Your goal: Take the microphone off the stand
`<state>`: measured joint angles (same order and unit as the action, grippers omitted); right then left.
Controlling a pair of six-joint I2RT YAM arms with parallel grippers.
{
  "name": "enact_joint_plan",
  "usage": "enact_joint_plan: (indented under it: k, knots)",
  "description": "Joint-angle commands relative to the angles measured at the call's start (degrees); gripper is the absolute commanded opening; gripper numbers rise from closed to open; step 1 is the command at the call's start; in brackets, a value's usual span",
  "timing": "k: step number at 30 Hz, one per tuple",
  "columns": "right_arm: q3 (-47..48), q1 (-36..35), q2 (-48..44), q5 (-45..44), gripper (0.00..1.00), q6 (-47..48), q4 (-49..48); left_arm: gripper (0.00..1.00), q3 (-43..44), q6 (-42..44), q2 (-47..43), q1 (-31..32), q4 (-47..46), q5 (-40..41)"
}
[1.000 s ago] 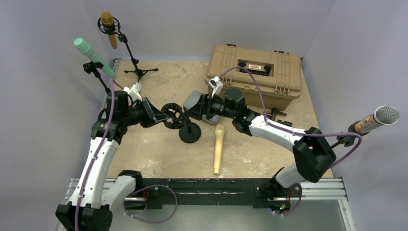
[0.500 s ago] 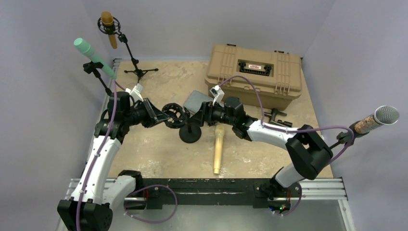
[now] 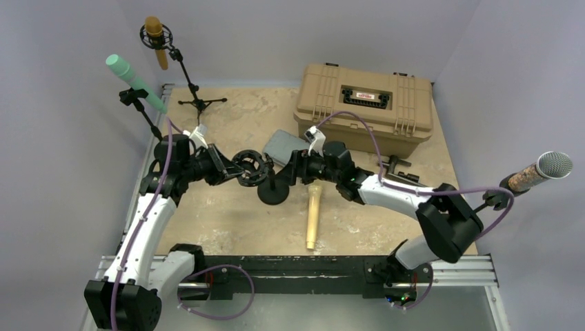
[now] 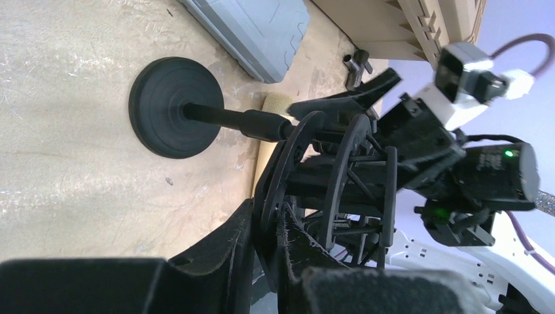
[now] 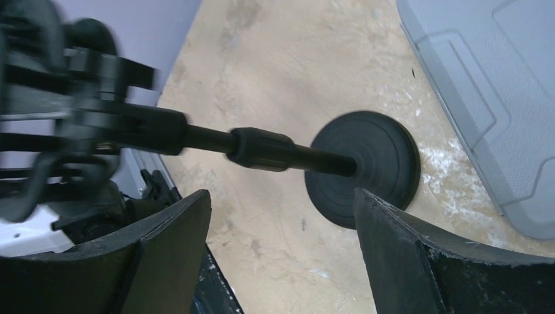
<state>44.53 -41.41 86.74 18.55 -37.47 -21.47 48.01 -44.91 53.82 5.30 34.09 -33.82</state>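
Observation:
The gold microphone (image 3: 314,212) lies flat on the table, right of the black stand's round base (image 3: 273,194). The stand's shock mount (image 3: 252,165) is empty. My left gripper (image 3: 231,169) is shut on the mount's near ring; in the left wrist view the fingers (image 4: 243,241) pinch that ring (image 4: 283,171), with the pole (image 4: 229,118), the base (image 4: 171,104) and the microphone's head (image 4: 278,101) beyond. My right gripper (image 3: 285,172) is open and empty beside the stand's pole. In the right wrist view its fingers (image 5: 167,252) stand wide apart before the pole (image 5: 262,148) and base (image 5: 366,169).
A tan hard case (image 3: 365,103) stands at the back right, a grey box (image 3: 281,143) in front of it, also in the right wrist view (image 5: 497,91). A green microphone (image 3: 132,81) and a gold one on a tripod (image 3: 156,41) stand back left. A silver-headed microphone (image 3: 541,169) is far right.
My right gripper has come down beside the stand's pole. My left gripper has come down a little, still shut on the shock mount's ring.

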Motion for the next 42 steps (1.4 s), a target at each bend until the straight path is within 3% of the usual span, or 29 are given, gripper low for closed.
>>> enact_joint_plan:
  k: [1,7,14,20,42]
  knots:
    - [2.5,-0.1,-6.4,-1.8,0.8,2.5,1.3,0.0,-1.9,3.4,0.1,0.1,3.7,4.1]
    - [9.2,0.0,-7.8,-0.4,0.83,2.4,2.3,0.0,-0.2,3.5,-0.9,0.1,4.1,2.8]
    - [13.0,-0.1,-2.5,0.1,0.81,2.1,1.5,0.43,-0.5,2.9,-2.6,0.1,1.8,0.9]
    - [11.9,0.0,0.9,1.4,0.73,1.3,-1.1,0.63,-1.8,2.2,-4.5,0.1,-0.1,-0.3]
    - [2.2,0.0,6.5,-0.5,0.68,0.2,-6.4,0.64,-12.3,-7.8,-7.4,0.2,-15.7,-5.3]
